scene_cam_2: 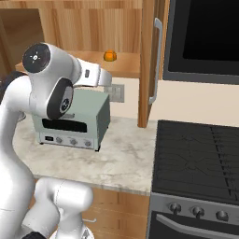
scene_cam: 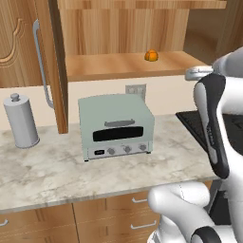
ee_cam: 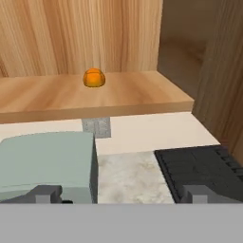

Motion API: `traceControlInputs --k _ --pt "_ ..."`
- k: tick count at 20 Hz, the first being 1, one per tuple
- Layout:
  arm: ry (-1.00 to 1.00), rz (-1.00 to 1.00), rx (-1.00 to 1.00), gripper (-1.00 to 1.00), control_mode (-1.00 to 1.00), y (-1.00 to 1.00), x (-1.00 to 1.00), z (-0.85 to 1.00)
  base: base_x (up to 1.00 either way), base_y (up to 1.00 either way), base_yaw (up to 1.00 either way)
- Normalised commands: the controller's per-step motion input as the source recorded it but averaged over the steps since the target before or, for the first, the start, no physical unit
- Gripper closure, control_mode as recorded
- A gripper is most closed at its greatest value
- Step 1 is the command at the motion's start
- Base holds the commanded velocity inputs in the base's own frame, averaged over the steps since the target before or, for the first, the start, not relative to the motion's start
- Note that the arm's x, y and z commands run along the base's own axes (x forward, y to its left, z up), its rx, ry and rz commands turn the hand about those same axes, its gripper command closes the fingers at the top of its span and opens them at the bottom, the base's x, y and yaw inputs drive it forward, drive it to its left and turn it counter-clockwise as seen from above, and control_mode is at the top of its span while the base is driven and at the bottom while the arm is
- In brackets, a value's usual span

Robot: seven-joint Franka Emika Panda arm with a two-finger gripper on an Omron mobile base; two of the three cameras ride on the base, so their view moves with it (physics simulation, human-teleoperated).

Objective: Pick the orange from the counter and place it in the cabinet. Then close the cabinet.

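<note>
Wooden cabinet doors cut off; orange small, stem indistinct.

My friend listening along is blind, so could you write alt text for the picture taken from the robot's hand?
A small round orange sits on the plain wooden shelf of an open wall cabinet. Below are a pale green toaster oven, a beige marbled counter and a black stovetop. The gripper is open and empty.
</note>
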Motion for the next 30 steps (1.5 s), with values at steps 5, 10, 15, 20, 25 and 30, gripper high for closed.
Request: traceControlInputs --k 5,10,15,20,25,30 --pt "0.00 -0.22 0.18 -1.00 -1.00 -0.56 -1.00 0.30 0.00 0.00 0.00" --pt "0.00 -0.18 0.24 -1.00 -1.00 -0.61 -1.00 0.21 0.00 0.00 0.00" --pt "-0.01 -0.08 0.31 -1.00 -1.00 -0.43 -1.00 0.04 0.00 0.00 0.00" --pt "-0.14 -0.03 0.27 -1.00 -1.00 -0.35 -0.74 -0.04 0.00 0.00 0.00" --pt "-0.14 -0.05 0.36 -1.00 -1.00 -0.38 0.03 -0.22 0.00 0.00 0.00" --pt "-0.20 -0.01 0.34 -1.00 -1.00 -0.22 0.51 -0.29 0.00 0.00 0.00"
